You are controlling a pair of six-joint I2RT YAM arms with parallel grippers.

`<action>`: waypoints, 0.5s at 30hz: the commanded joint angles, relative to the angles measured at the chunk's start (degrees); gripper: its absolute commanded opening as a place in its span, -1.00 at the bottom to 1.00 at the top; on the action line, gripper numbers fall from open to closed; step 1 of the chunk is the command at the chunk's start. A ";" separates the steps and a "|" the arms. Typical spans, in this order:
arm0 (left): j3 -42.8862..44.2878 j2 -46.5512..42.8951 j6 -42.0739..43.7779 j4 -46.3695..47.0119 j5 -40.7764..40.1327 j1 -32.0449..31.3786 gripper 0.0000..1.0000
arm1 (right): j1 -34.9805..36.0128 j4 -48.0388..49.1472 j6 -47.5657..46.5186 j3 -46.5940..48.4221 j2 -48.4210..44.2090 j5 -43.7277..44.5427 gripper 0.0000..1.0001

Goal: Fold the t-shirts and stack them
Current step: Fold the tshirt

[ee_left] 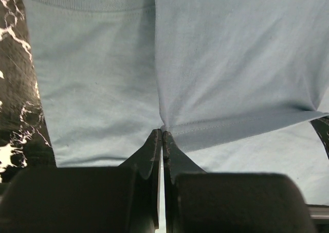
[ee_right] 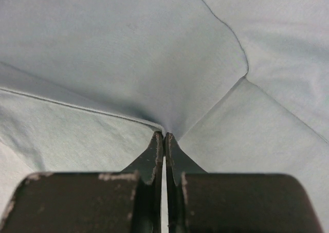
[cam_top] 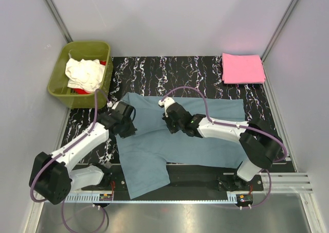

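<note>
The blue-grey t-shirt [cam_top: 154,150] lies spread on the black marbled mat [cam_top: 175,71]. My left gripper [cam_top: 125,121] is shut on its hemmed edge near the left side, seen in the left wrist view [ee_left: 162,131] with the cloth [ee_left: 231,63] pulled taut. My right gripper [cam_top: 172,118] is shut on a fold of the same shirt at its middle, in the right wrist view [ee_right: 164,133] with the cloth [ee_right: 128,53] creased toward the tips. A folded pink t-shirt [cam_top: 242,68] lies at the far right. A cream-white t-shirt [cam_top: 84,73] and a red one [cam_top: 81,91] lie in the tub.
The olive-green tub [cam_top: 101,50] stands at the far left, on the mat. Grey walls close in on both sides. A metal rail [cam_top: 277,184] runs along the near edge by the arm bases.
</note>
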 commanded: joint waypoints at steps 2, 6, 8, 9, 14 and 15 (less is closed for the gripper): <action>0.98 -2.76 -3.57 -0.31 -4.94 -2.55 -1.00 | 0.51 1.72 0.63 -0.18 -1.23 0.36 -1.00; 1.26 -3.02 -6.11 -2.87 -8.99 -6.15 -1.00 | 0.42 2.16 1.15 -1.15 -1.84 0.01 -1.00; -0.50 -3.02 -8.57 -1.99 -9.17 -8.09 -1.00 | 0.42 2.42 1.24 -1.58 -2.02 -0.17 -1.00; -2.07 -2.85 -9.11 -1.64 -9.17 -8.44 -1.00 | 0.51 2.51 1.50 -2.11 -2.19 -0.34 -1.00; -3.49 -1.27 -12.70 -1.11 -10.22 -10.64 -1.00 | 0.42 3.04 1.86 -3.25 -2.28 -0.70 -1.00; -3.67 -1.35 -13.06 -1.02 -10.92 -11.43 -1.00 | 0.42 2.95 1.86 -3.52 -2.37 -0.69 -1.00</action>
